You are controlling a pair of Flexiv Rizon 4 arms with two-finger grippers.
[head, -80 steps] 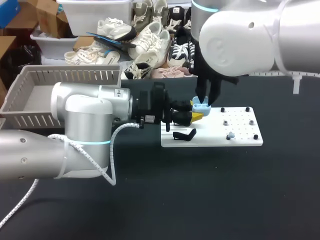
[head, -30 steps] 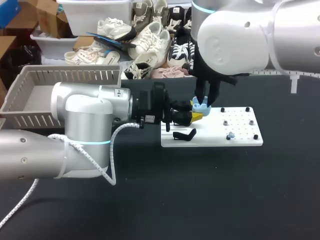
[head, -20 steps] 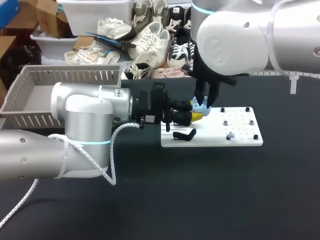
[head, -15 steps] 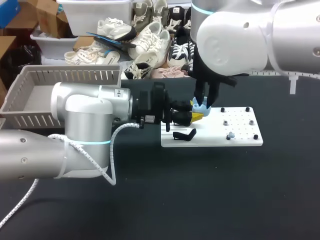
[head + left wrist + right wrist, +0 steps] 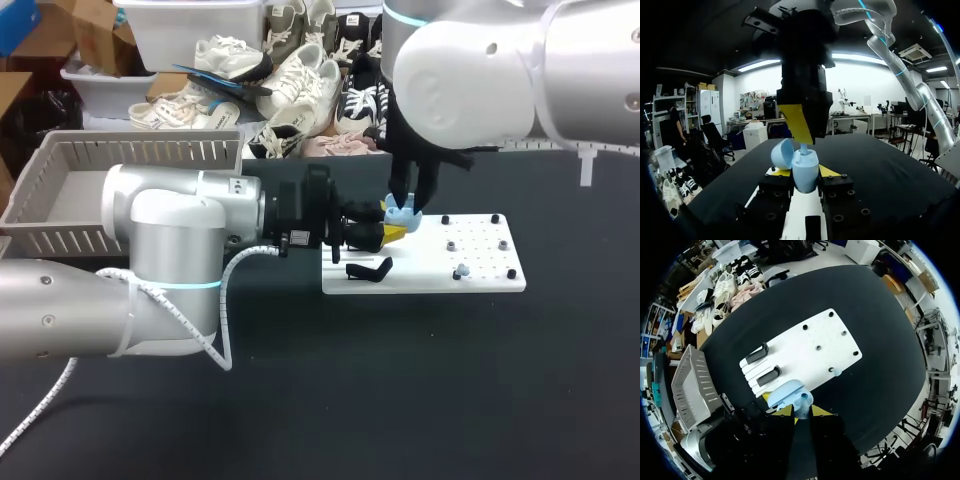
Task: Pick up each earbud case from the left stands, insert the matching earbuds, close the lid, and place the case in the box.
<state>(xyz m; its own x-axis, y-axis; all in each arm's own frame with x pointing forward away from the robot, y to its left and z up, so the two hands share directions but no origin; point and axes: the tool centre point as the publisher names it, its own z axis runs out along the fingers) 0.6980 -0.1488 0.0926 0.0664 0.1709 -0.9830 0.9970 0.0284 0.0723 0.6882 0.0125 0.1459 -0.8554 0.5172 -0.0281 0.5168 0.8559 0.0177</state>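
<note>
The left gripper [image 5: 804, 172] is clamped on the pale-blue earbud case [image 5: 805, 176], one yellow tip pressed against each flank of the body. The right gripper [image 5: 802, 411] hangs straight above the case, pointing down at its mouth, and seems to be pinching an earbud [image 5: 803, 148]. Only a thin pale stem shows between its finger and the opening, so I read that grip as likely rather than certain.

The case is egg-shaped and stands with its long axis upright between the left fingers, mouth facing up toward the right gripper. Its lid [image 5: 781, 153] is swung open and leans off to one side of the left fingers, clear of the descending tool.

I would judge the case light, hard and glossy. Its rounded shell could squirt out of a pinch, and the hinge is its weak point. The body's flanks below the seam, where the left fingers sit, look like the right place to hold it, since that leaves the lid free to shut. The earbud is tiny and smooth, so it needs a gentle, straight push.

Beyond the right gripper lies the white board [image 5: 810, 347] with two black stands [image 5: 757, 353]. Another pale-blue piece [image 5: 836, 372] sits on a peg near its front edge. The grey basket [image 5: 60, 190] stands behind the left arm.
</note>
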